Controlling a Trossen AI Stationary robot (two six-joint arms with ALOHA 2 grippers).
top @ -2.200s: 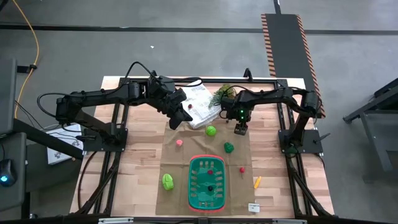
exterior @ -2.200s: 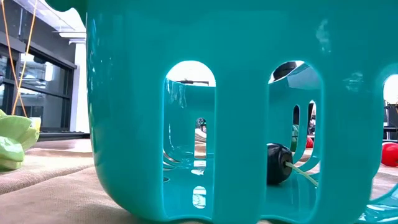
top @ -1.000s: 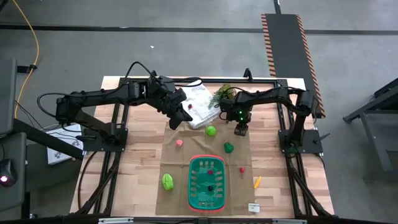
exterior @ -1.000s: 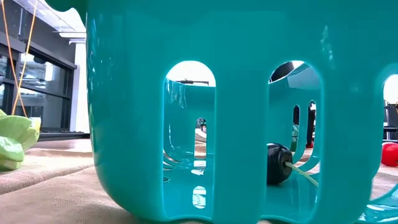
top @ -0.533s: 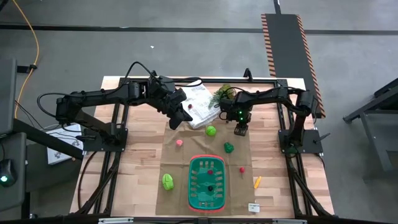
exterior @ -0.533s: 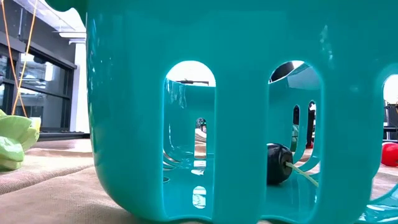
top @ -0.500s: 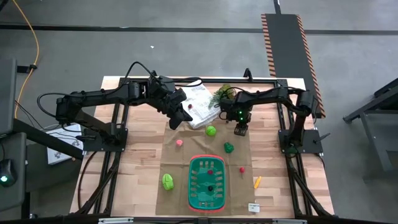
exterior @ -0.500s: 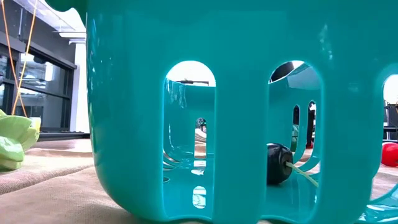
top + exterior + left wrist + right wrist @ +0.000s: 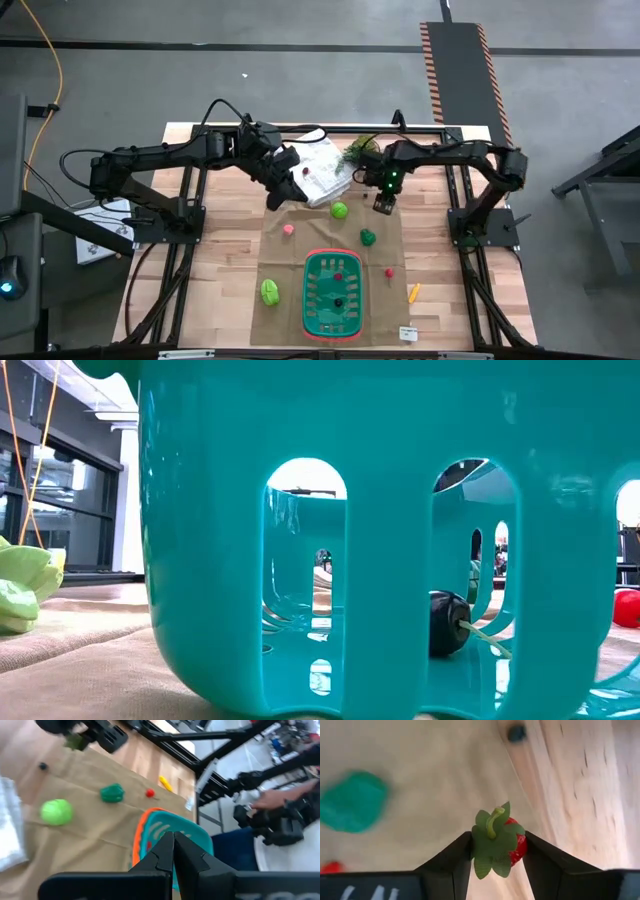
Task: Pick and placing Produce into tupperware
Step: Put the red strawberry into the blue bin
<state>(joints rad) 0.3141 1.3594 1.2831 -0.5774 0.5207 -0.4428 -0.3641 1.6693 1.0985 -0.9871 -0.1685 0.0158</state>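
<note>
Produce is partly packed. Starting at the right gripper (image 9: 495, 855): its two dark fingers are clamped on a small red strawberry (image 9: 501, 842) with a green leafy cap, held clear of the cloth. In the high view that gripper (image 9: 381, 205) hangs near the far edge of the bench, toward the right side, just beside the leafy pineapple. The left gripper (image 9: 173, 851) has its fingers pressed together with nothing between them; it waits near the far edge too, over the folded white cloth (image 9: 322, 166).

Moving outward over the tan mat (image 9: 283, 232): a light green round piece (image 9: 339, 210) lies close to the right gripper, a darker green piece (image 9: 368, 236) sits a little nearer the front, and a small pink piece (image 9: 288, 229) is toward the left. A tiny red piece (image 9: 389, 272) lies just right of the tupperware (image 9: 309, 296), and an orange carrot-like piece (image 9: 413, 292) rests on bare wood toward the right edge. A yellow-green piece (image 9: 269, 291) sits left of the basket.

The tupperware stands near the front edge, about centred. Inside it show a small red item (image 9: 338, 275) and a dark one (image 9: 338, 302), the dark one also visible through the slots in the low view (image 9: 447, 622).

By my reading, two pieces are in, one is in hand awaiting carriage to the basket, and at least eight are left on the bench.
</note>
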